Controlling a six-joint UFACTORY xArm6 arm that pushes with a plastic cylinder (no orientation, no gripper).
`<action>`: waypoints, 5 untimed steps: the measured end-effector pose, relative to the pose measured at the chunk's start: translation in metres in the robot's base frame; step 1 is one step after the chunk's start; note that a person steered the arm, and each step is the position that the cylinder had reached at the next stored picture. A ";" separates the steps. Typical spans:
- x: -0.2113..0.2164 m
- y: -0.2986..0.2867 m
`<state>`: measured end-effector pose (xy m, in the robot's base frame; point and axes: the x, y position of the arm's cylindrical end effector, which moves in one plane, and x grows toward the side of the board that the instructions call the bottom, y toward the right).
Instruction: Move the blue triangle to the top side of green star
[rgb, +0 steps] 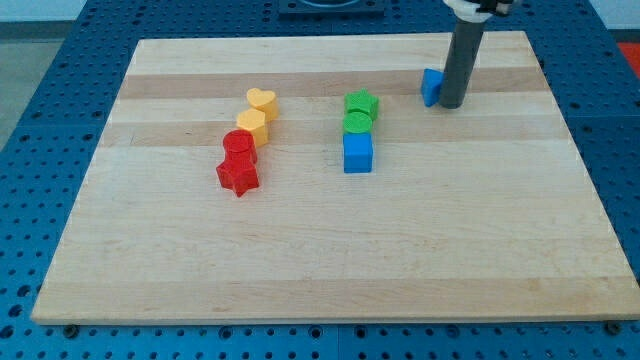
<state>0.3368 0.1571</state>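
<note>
The blue triangle (431, 87) lies near the view's top right of the wooden board (330, 250), partly hidden behind my rod. My tip (452, 104) rests on the board touching the triangle's right side. The green star (361, 103) sits to the left of the triangle, at the top of a short column. Below the star are a green round block (357, 123) and a blue cube (357, 152), close together.
To the left, a slanted row holds a yellow heart (262, 101), a yellow hexagon (251, 124), a red round block (239, 148) and a red star (238, 175). The board lies on a blue perforated table (40, 120).
</note>
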 end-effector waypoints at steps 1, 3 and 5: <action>-0.005 0.000; -0.024 0.005; -0.034 0.010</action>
<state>0.3032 0.1670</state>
